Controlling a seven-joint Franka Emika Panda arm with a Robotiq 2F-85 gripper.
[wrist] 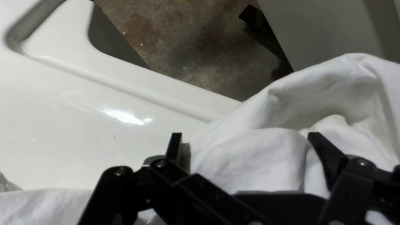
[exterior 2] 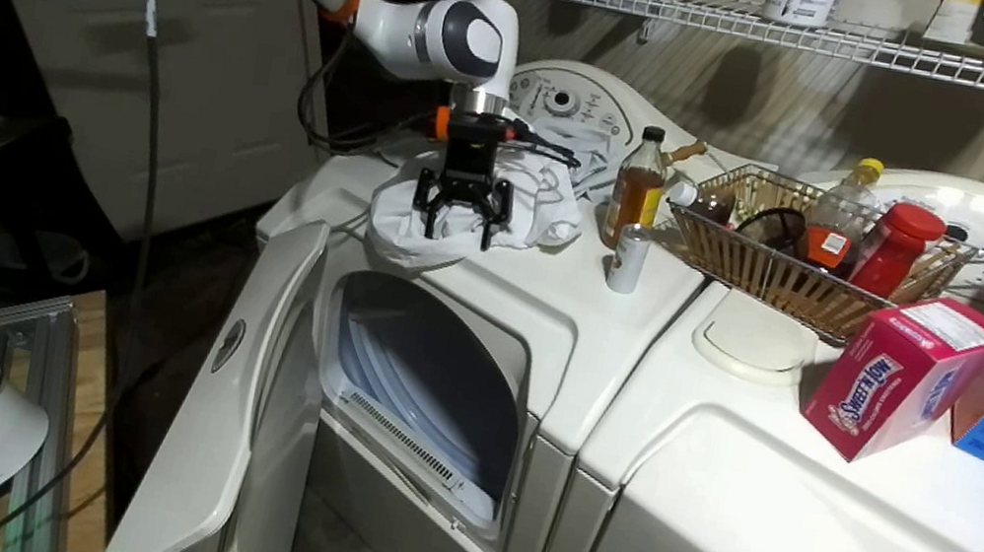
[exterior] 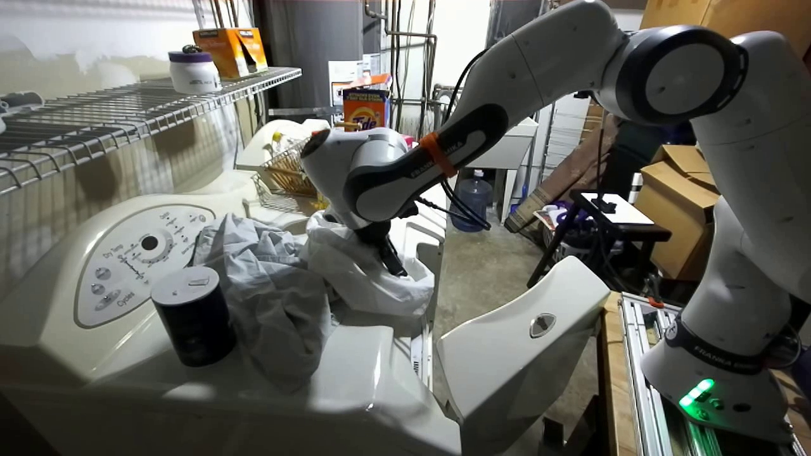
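White cloth (exterior: 374, 291) lies bunched near the front corner of the dryer top (exterior 2: 540, 289), beneath the claw (exterior 2: 457, 236). The claw's jaws are spread wide and have hold of nothing; a fold of fabric sits in the gap between them, though whether either side touches it cannot be told. The main risk, in my judgement, is a shallow bite: closing on only the topmost crease could pinch a single slack layer that slips free under the weight of the rest. Going too low is the opposite danger, since one jaw stands by the fabric's margin and could scrape the hard top. The cloth reaches the front edge, so a nudge might send it toward the concrete floor (wrist: 200, 47), or a trailing end might snag on the open dryer door (exterior 2: 218, 405). A greyish cloth (exterior: 266, 291) lies against it; if the two are tangled, a pull could upset the dark canister (exterior: 193, 323) just beside. A wide swing could also topple the amber bottle (exterior 2: 635, 200) or the small can (exterior 2: 628, 259) nearby.
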